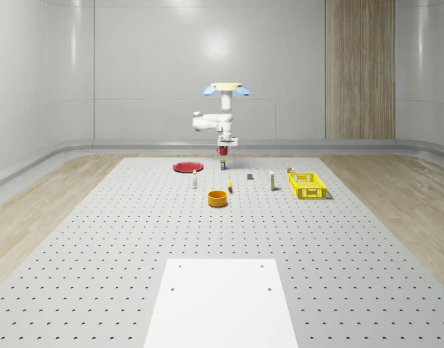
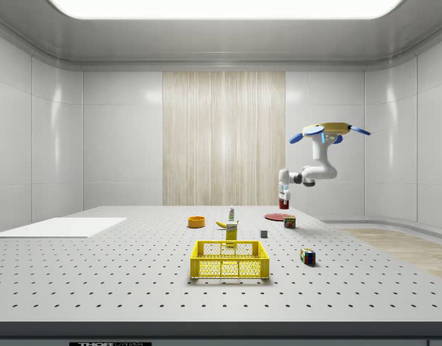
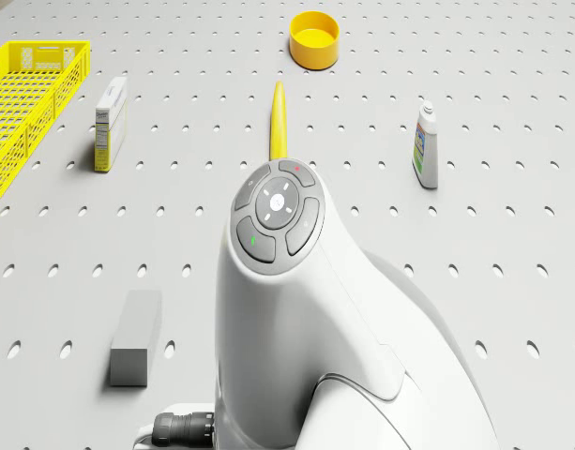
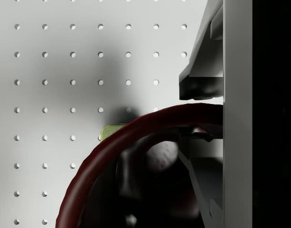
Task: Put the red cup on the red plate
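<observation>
We see the perforated grey table [image 1: 98, 239] spreading across the lower half of the whole-scene view, with a white sheet [image 1: 222, 301] at its bottom centre. Above the table's far end, at upper centre, the drone [image 1: 225, 89] hovers in the air with its white arm [image 1: 211, 122] bent down below it. At the right of the middle band lies the yellow crate [image 1: 307, 185]. The red plate [image 1: 187, 167] lies flat on the table left of centre, down and to the left of the gripper [image 1: 223, 150] and apart from it. An orange bowl [image 1: 218, 198] stands near the centre, with a banana [image 1: 229, 185] just above and to its right.

The gripper hangs in the air just below the drone, clamped on the red cup [image 1: 223, 151]; in the wrist view one finger [image 4: 202, 90] bears on the cup's rim. In the side view we find the cup at right of centre, lifted clear of the table, above the plate. A small can [image 1: 223, 164] stands on the table below the cup. Toward the crate stand a grey block [image 1: 250, 175] and a carton [image 1: 271, 180]; a little bottle [image 1: 195, 180] stands below the plate.
</observation>
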Available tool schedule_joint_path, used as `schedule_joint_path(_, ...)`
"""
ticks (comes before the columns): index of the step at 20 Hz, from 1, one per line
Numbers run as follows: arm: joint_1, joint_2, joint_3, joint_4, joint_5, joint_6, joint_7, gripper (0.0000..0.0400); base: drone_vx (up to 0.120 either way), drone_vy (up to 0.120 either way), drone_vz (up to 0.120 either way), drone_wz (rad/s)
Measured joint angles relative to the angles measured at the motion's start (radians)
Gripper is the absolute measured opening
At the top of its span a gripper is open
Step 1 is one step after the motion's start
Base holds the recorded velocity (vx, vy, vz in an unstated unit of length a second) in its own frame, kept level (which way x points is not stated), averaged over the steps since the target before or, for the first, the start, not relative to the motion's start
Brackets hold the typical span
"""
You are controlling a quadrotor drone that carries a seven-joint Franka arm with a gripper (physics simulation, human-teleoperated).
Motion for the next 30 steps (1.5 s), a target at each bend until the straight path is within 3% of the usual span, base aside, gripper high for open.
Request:
schedule_joint_path(24,-0.006,-0.03,0.004,0.001,0.012,0.028,0.004,0.0099,0.0,-0.12,0.0,0.0)
schedule_joint_path(30,-0.007,-0.035,0.005,0.001,0.014,0.033,0.005,0.0099,0.0,-0.12,-0.087,0.0)
